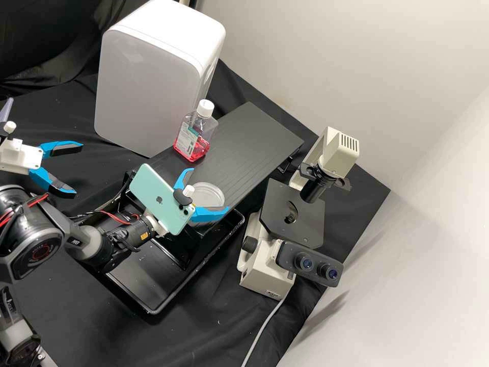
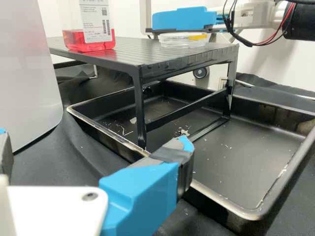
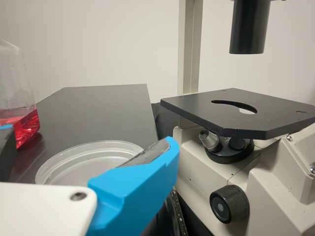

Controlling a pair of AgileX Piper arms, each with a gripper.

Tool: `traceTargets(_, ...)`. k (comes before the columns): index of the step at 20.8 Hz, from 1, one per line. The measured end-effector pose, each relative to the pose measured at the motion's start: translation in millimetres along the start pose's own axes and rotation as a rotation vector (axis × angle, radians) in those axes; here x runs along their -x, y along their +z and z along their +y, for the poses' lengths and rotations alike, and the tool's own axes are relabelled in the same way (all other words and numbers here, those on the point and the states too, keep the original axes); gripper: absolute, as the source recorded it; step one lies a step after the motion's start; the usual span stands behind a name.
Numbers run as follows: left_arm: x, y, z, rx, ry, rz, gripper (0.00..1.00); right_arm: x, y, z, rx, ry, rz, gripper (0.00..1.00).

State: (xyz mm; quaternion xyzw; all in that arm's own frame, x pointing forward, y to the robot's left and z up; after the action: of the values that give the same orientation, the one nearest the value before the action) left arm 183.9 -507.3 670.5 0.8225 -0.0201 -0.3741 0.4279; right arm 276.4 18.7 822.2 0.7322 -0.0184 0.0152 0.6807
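Right hand (image 1: 209, 189), fingers spread, straddles petri dish (image 1: 207, 194) on black rack (image 1: 254, 142).

Clear petri dish (image 1: 209, 194), black ribbed rack (image 1: 254, 145), red liquid in the flask (image 1: 192, 137), white box (image 1: 153, 76), mint-green phone (image 1: 159, 199)

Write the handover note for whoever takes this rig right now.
Right gripper: open, fingers either side of the petri dish on the raised black shelf, not clamped.
Left gripper: open, empty, beside the white box, apart from the shelf.
Red-liquid flask stands on the shelf next to the white box; microscope beside the shelf, stage bare.
Done: right gripper lined up on the dish.
Left: grip and lift the dish; probably on to the microscope stage.
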Motion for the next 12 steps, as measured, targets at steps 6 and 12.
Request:
traceTargets(6, 0.0, 0.5, -0.1, 0.0, -0.001, -0.002, 1.0, 0.0, -0.2, -0.3, 0.0, -0.001, 0.001, 0.0)
traceTargets(12, -0.1, 1.6, -0.4, -0.001, -0.002, -0.007, 1.0, 0.0, -0.2, -0.3, 0.0, -0.001, 0.001, 1.0)
